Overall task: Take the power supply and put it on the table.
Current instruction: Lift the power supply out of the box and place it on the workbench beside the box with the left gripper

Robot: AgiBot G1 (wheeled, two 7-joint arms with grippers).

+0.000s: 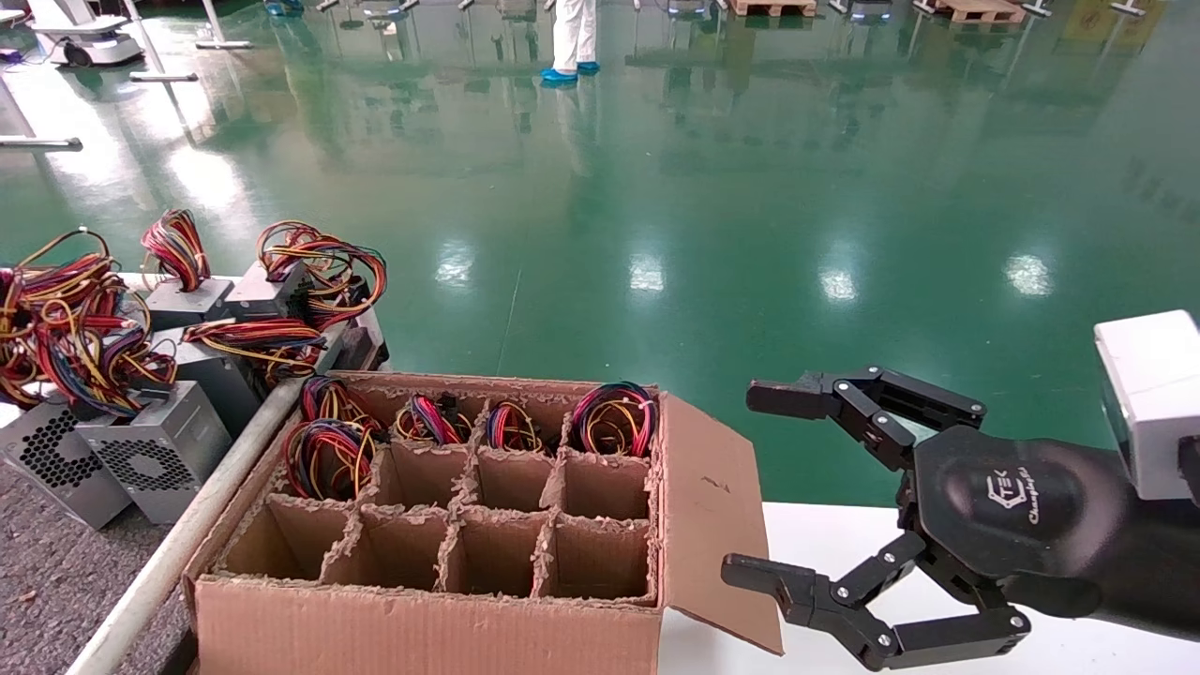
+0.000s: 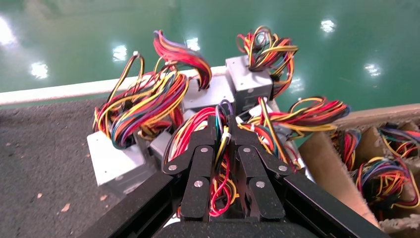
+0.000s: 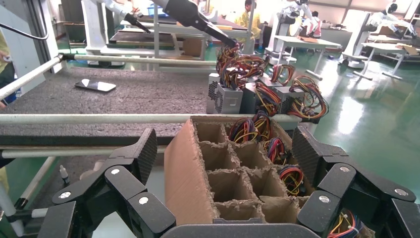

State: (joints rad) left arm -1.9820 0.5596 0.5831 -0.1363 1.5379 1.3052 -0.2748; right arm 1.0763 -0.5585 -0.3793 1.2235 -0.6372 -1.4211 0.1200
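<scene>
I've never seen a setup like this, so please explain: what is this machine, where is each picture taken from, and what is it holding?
It is a two-armed robot. One picture looks down from its head; the other two come from cameras on its wrists. The left end effector, seen from its own wrist, is closed on a power supply by its coloured wires, over the dark felt table where other power supplies stand. The right end effector hangs open and empty beside a divided cardboard box with wire bundles in its far compartments.
</scene>
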